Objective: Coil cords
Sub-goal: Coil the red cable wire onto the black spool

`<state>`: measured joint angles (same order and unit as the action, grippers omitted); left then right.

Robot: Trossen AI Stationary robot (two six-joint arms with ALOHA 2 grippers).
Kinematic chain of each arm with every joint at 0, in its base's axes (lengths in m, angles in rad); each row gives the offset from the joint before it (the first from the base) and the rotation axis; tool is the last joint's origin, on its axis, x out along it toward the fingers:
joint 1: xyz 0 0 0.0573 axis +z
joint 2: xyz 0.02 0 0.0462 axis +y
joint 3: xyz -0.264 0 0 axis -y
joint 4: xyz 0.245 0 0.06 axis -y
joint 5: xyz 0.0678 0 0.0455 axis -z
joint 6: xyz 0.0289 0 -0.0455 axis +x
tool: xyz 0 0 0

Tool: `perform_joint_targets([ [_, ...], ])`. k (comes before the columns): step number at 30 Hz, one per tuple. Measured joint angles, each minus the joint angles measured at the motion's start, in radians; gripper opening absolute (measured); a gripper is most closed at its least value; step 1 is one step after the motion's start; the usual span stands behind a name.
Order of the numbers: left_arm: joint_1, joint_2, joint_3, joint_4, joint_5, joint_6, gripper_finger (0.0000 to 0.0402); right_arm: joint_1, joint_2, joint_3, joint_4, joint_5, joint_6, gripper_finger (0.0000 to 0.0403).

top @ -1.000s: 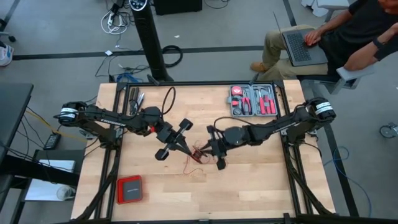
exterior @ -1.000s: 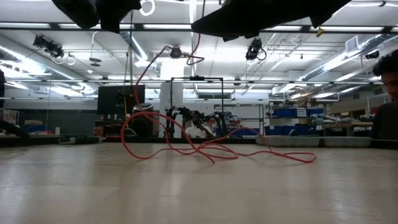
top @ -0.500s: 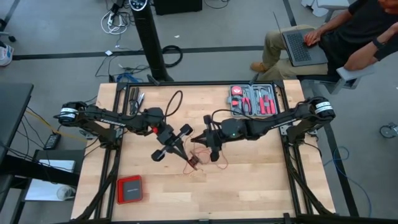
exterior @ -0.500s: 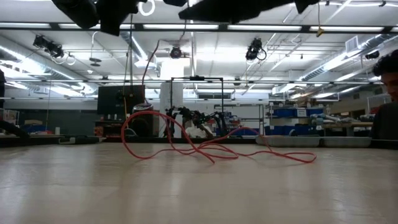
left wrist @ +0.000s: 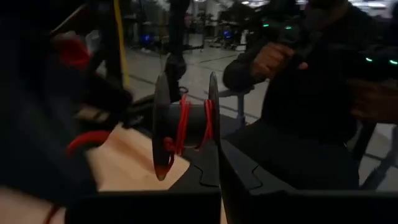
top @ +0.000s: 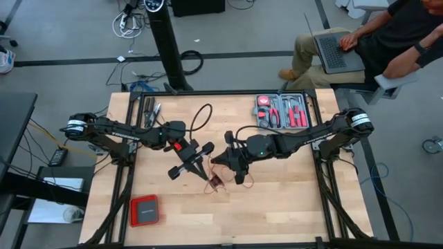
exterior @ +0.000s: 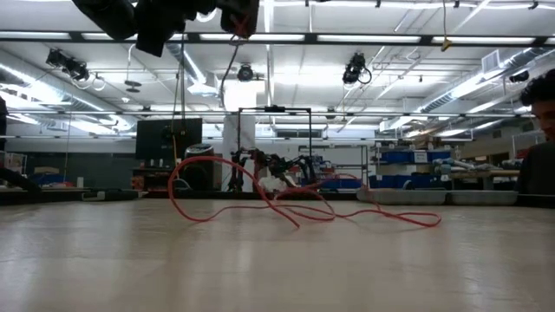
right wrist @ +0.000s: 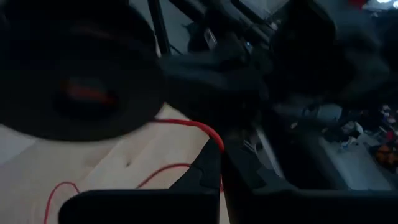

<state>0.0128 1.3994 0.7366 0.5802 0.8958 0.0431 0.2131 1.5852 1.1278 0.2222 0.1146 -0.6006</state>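
A thin red cord (top: 217, 181) lies in loose loops on the wooden table (top: 291, 207), and one strand (exterior: 227, 78) rises from the loops to the grippers. My left gripper (top: 183, 151) is shut on a black spool (left wrist: 184, 122), level above the table's middle. The spool carries a few turns of red cord between its two discs. My right gripper (top: 221, 160) faces the spool from the right and is shut on the cord (right wrist: 214, 138). Both hang clear above the table. My left gripper holds the black spool at one disc's rim (left wrist: 214, 149), reaching level from the table's left. The spool is lifted clear, its axis lying across the fingers. The contact itself is dark in the wrist view. My right gripper pinches a single strand of the red cord (right wrist: 219, 144) between its fingers, coming from the table's right and slanting slightly down. From the fingers the strand runs across to the spool (right wrist: 74, 93). The rest hangs slack to the loops on the table (right wrist: 155, 171).
A grey tool tray (top: 282, 111) sits at the far right of the table and a flat red box (top: 145, 209) at the near left. A person with a laptop (top: 336, 48) sits beyond the far right corner. Black cables (top: 197, 117) arch over the far middle.
My right gripper has risen and gone toward the far edge and away from the spool, rolling as it went and carrying its strand up. My left gripper has rolled, turning the spool. The rising strand now hangs steeper; the loops on the table have hardly shifted.
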Motion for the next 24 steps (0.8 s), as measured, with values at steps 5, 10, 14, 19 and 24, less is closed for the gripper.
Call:
perform_joint_targets([
  [5,0.008,0.000,0.000,-0.059,-0.090,-0.052,0.0000,0.001,0.000,0.000,0.003,0.091,-0.007,0.0000],
  [10,0.026,0.000,0.000,-0.093,-0.156,-0.061,0.0000,0.006,0.000,0.000,-0.014,0.152,-0.031,0.0000],
  [14,0.033,0.000,0.000,-0.095,-0.170,-0.081,0.0000,0.030,-0.001,0.000,-0.065,0.208,-0.068,0.0000],
  [19,0.037,0.000,0.000,-0.135,-0.225,-0.074,0.0000,0.064,-0.016,-0.001,-0.118,0.276,-0.074,0.0000],
  [24,0.055,0.000,0.000,-0.194,-0.300,-0.074,0.0000,0.102,-0.038,-0.001,-0.193,0.372,-0.060,0.0000],
])
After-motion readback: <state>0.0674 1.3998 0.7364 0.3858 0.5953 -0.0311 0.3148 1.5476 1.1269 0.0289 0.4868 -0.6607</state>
